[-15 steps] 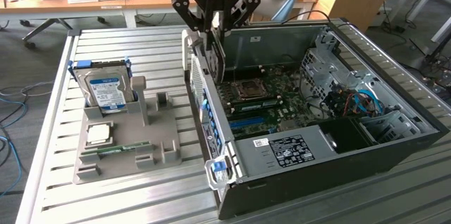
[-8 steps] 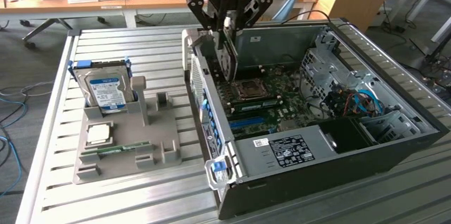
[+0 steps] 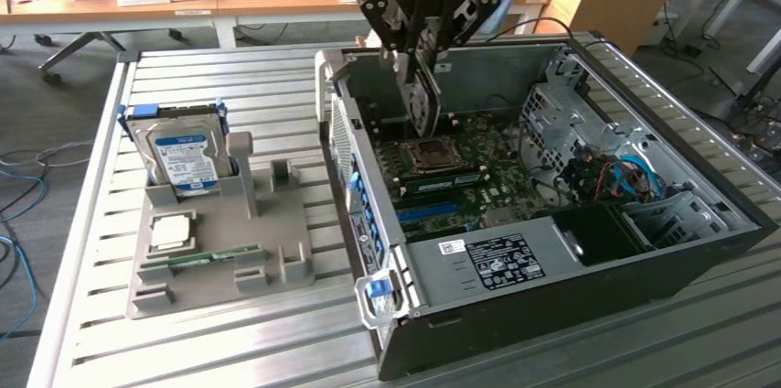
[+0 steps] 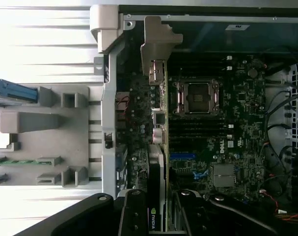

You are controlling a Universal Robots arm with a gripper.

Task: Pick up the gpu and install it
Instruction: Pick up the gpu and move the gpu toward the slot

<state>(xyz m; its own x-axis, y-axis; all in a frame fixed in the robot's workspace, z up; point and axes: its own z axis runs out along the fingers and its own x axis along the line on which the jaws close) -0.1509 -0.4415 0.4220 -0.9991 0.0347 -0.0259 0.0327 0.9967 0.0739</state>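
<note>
Black jaws clenched on thin green, dark-faced GPU card (image 3: pixel 422 104) with silver bracket. Card held on edge inside open black computer case (image 3: pixel 586 315), over green motherboard (image 3: pixel 488 152).

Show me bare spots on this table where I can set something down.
Bare table slats lie in front of the gray holder and behind the hard drive. Crowded: the open case, where the gripper holds the gpu above the motherboard.

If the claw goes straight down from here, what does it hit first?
The claw, shut on the gpu, points down into the open case. The card's lower edge would reach the motherboard first, seemingly beside the CPU socket; exact depth is unclear.
</note>
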